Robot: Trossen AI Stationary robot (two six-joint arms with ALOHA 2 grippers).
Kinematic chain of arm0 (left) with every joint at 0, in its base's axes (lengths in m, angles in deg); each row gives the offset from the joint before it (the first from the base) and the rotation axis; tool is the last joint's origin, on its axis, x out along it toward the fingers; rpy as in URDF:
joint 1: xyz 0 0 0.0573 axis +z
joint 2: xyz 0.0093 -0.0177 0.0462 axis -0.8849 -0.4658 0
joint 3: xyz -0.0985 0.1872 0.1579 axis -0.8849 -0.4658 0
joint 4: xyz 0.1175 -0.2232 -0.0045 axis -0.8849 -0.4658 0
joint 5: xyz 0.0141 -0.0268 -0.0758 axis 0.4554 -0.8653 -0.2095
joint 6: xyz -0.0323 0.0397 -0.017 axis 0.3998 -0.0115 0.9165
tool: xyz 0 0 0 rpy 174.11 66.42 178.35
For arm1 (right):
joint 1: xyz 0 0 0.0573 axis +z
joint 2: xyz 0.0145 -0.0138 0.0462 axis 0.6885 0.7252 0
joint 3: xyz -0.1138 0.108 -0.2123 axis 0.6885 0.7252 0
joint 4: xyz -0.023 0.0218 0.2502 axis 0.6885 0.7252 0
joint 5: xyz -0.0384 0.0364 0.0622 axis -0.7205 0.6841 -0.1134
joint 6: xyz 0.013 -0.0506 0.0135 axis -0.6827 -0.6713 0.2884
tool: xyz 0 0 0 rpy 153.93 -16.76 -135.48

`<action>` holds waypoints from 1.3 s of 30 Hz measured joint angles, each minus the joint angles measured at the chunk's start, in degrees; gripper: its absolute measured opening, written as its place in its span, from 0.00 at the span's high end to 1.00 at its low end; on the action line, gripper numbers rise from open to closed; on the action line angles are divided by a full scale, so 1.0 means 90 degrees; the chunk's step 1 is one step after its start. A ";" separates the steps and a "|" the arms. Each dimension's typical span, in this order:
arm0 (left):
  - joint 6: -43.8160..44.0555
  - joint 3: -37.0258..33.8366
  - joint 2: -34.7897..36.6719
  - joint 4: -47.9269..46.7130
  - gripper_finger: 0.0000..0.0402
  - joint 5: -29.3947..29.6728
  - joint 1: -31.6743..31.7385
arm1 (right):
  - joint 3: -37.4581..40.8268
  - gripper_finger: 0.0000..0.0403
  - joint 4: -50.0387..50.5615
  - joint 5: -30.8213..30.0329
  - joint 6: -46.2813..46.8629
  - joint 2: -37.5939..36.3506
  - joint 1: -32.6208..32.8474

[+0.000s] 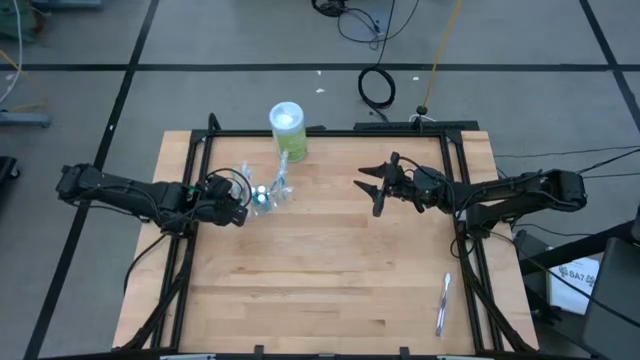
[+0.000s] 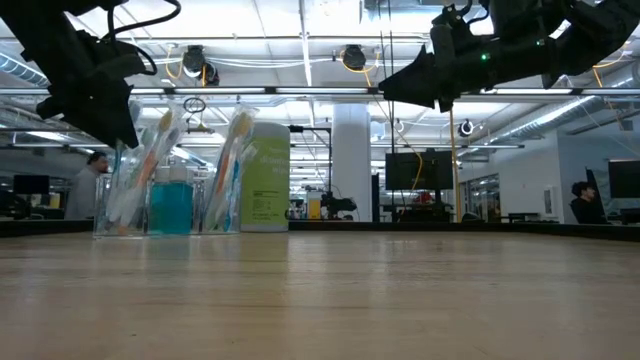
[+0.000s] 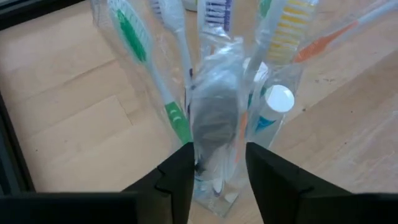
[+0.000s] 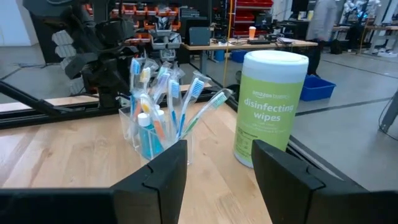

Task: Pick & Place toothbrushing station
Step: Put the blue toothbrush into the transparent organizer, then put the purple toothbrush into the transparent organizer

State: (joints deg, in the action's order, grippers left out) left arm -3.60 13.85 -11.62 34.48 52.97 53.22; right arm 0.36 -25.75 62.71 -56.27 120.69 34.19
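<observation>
The wooden worktop (image 1: 330, 280) carries a green wipes tub (image 1: 287, 130) near its far edge. Just beside it stands the clear cup (image 4: 152, 134) of toothbrushes (image 4: 186, 106). The left gripper (image 3: 214, 180) is parted around one wrapped toothbrush; the right gripper (image 1: 375, 185) hovers wide, empty.

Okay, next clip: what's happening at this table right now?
The left gripper is at the clear cup packed with wrapped toothbrushes and a small tube, one wrapped brush between its fingers. The right gripper hangs open above the table. One more toothbrush lies alone near the front right corner.
</observation>
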 joint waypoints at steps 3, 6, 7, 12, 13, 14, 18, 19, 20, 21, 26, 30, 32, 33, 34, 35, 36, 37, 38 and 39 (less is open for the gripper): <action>-0.0023 0.0007 0.0005 -0.0005 0.61 -0.0104 0.0000 | 0.0000 0.57 0.0002 0.0000 0.0114 0.0000 0.0002; -0.0112 0.0200 0.0019 -0.0082 0.61 -0.0564 0.0000 | 0.0000 0.57 0.0002 0.0000 0.0211 0.0000 0.0002; -0.0165 0.0316 0.0017 -0.0117 0.61 -0.0712 0.0000 | 0.0000 0.57 0.0002 0.0000 0.0211 0.0000 0.0002; -0.0461 0.1078 0.0017 -0.0132 0.61 -0.0708 -0.0012 | 0.0000 0.57 0.0002 0.0002 0.0223 0.0000 0.0002; -0.0514 0.1232 0.0017 -0.0141 0.61 -0.0625 -0.0012 | 0.0000 0.57 0.0005 0.0000 0.0276 0.0000 0.0002; -0.0578 0.1379 0.0018 -0.0143 0.61 -0.0544 -0.0012 | 0.0000 0.57 0.0005 0.0000 0.0342 0.0000 0.0002; -0.0861 0.1940 0.0017 -0.0206 0.61 -0.0422 -0.0012 | 0.0000 0.57 0.0005 0.0000 0.0377 0.0000 0.0002; -0.0977 0.2089 0.0017 -0.0197 0.61 -0.0390 -0.0012 | 0.0000 0.57 0.0005 0.0000 0.0379 0.0000 0.0002; -0.1142 0.2223 0.0013 -0.0145 0.61 -0.0304 -0.0012 | 0.0000 0.57 0.0005 0.0000 0.0378 0.0000 0.0002; -0.1329 0.2348 0.0006 -0.0086 0.61 -0.0178 -0.0012 | 0.0000 0.57 0.0005 0.0000 0.0377 0.0000 0.0002; -0.2139 0.2715 0.0002 0.0374 0.61 0.0228 -0.0007 | 0.0000 0.57 0.0185 0.0002 0.0381 0.0000 0.0002; -0.2519 0.2750 -0.0002 0.0427 0.61 0.0227 -0.0010 | 0.0000 0.57 0.0295 0.0002 0.0404 0.0002 0.0002; -0.2522 0.2752 -0.0002 0.0352 0.61 0.0231 -0.0010 | 0.0000 0.57 0.0392 0.0002 0.0540 0.0002 0.0002; -0.2530 0.2752 -0.0002 0.0349 0.61 0.0231 -0.0010 | 0.0000 0.57 0.0419 0.0002 0.0624 0.0002 0.0002; -0.2574 0.2752 -0.0006 0.0377 0.61 0.0231 -0.0010 | 0.0000 0.57 0.0435 0.0003 0.0697 0.0002 0.0006; -0.2656 0.2752 -0.0033 0.0432 0.61 0.0234 -0.0010 | 0.0000 0.57 0.0450 0.0021 0.0772 0.0002 0.0007; -0.2824 0.2752 -0.0081 0.0554 0.61 0.0250 -0.0010 | -0.0002 0.57 0.0495 0.0058 0.0833 0.0002 0.0007; -0.3048 0.2752 -0.0120 0.0727 0.61 0.0284 -0.0012 | -0.0002 0.57 0.0556 0.0178 0.0847 0.0002 0.0005; -0.3316 0.2752 -0.0168 0.0960 0.61 0.0301 -0.0015 | -0.0002 0.57 0.0609 0.0295 0.0857 0.0002 0.0007; -0.3617 0.2752 -0.0232 0.1222 0.61 0.0296 -0.0036 | -0.0002 0.57 0.0628 0.0447 0.0857 0.0002 0.0031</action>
State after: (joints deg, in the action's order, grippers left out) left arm -36.16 38.61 -13.71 45.48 55.64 52.90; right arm 0.34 -20.10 66.74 -48.56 120.71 34.47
